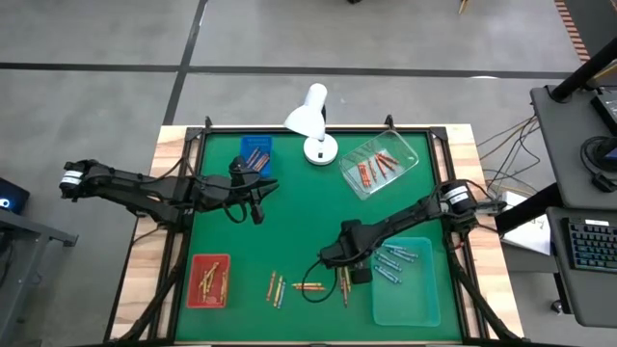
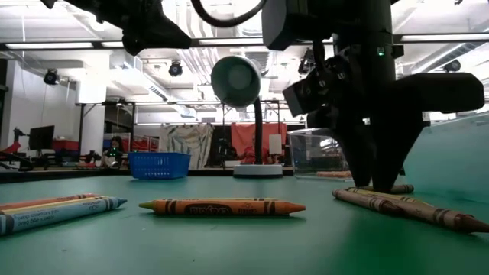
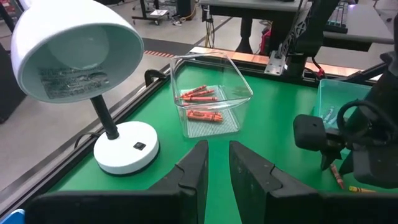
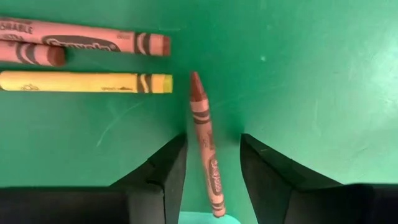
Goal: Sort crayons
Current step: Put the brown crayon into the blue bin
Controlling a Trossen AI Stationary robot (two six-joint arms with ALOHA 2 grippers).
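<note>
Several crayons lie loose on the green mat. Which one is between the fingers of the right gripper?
The brown crayon, lying lengthwise between the right gripper's open fingers. The yellow crayon and the two other brownish ones lie crosswise beyond its tip.

- The table mat (image 1: 308,222) at the frame's centre is deep green.
- The lamp (image 1: 310,120) near the top centre is white.
- The small basket (image 1: 254,152) at upper left is blue.
- The tray (image 1: 208,280) at lower left is red.
- The tray (image 1: 410,289) at lower right is translucent teal.
- The bin (image 1: 379,166) at upper right is clear.
- The brown crayon (image 4: 205,130) has a paper wrapper with dark bands.
- The yellow crayon (image 4: 87,82) carries dark stripes near its tip.
- The grippers' fingers (image 4: 161,174) are black.
</note>
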